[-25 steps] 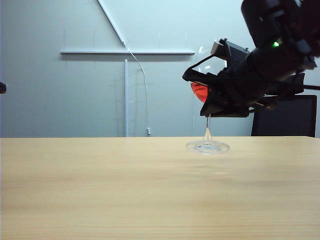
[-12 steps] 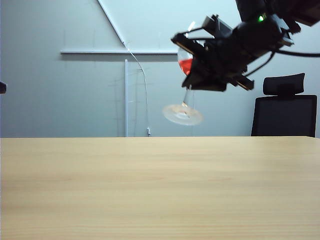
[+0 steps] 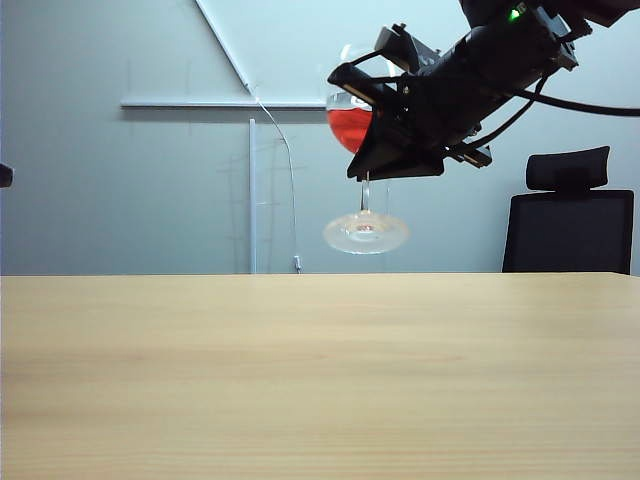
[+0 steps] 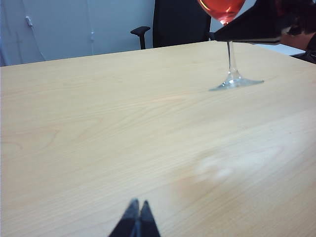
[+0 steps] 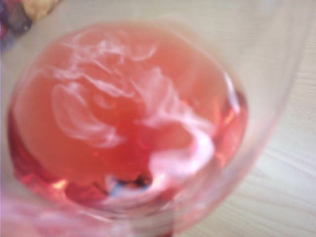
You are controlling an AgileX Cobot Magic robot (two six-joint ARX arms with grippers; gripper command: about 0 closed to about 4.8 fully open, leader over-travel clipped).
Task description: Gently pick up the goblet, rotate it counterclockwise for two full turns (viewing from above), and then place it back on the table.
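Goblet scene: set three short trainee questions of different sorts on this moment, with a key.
1. True or false: the goblet stands on the table.
2. Which gripper holds it? A) left gripper B) right gripper
3. Fill in: the liquid in the bowl is ___.

Key: 1 false, its foot hangs clear above the wood. 2 B; the left gripper is shut, low over the table, holding nothing. 3 red.

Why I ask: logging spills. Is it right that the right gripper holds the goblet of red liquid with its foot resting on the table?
Not quite. The right gripper does hold the goblet of red liquid, but its foot hangs clear above the table, as the exterior view shows.
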